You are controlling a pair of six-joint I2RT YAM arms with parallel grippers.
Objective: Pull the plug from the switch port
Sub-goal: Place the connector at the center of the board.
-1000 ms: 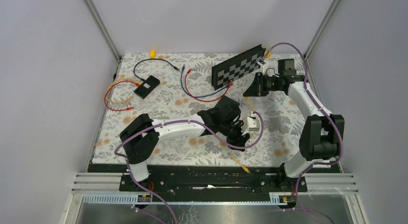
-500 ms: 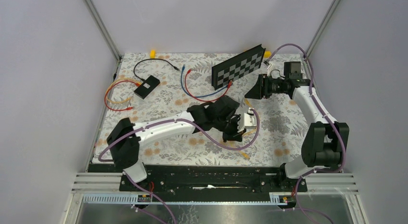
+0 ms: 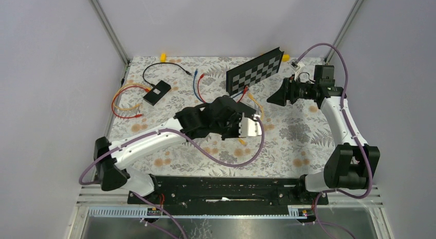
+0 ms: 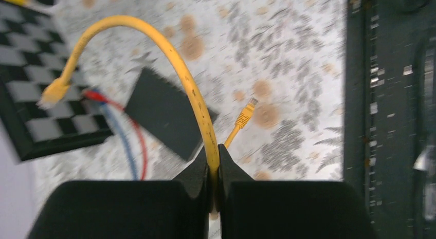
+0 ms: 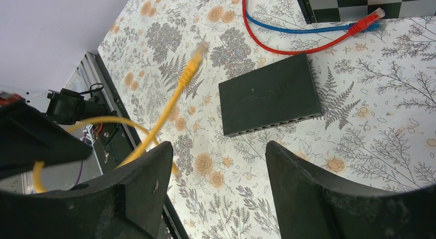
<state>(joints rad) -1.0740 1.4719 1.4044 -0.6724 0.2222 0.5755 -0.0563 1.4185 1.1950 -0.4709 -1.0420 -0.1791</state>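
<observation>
Two arms: both reach over the flowered counter (image 3: 303,141), the left stretched far across toward the middle, the right bent in from the right side.
Left fingers (image 4: 204,169): pressed tight together on the yellow cable (image 4: 169,49), pinching it partway along its length; the cable rises out of the grip in a tall arch.
Right fingers (image 5: 154,167): spread wide with nothing between them, hanging in the air, the switch below and ahead of them.
Plug (image 4: 53,91): at the far end of the arch, loose in the air in front of the checkerboard (image 4: 31,110), out of the switch and well apart from it.
Other end: a second yellow connector (image 4: 247,111) sticks out just past the left fingertips, also loose.
Switch (image 5: 270,95): a flat dark box lying on the counter, its row of ports along the edge that faces the right wrist camera; the yellow cable passes beside it without touching. From above, the left arm hides most of it.
Red cable (image 5: 288,50) and blue cable (image 5: 308,29): curved on the counter just beyond the switch, their ends together near the checkerboard's edge.
Far left of the counter: a small black box (image 3: 157,92) with a thin black cable (image 3: 164,66) looping behind it, and red and yellow loops beside it.
</observation>
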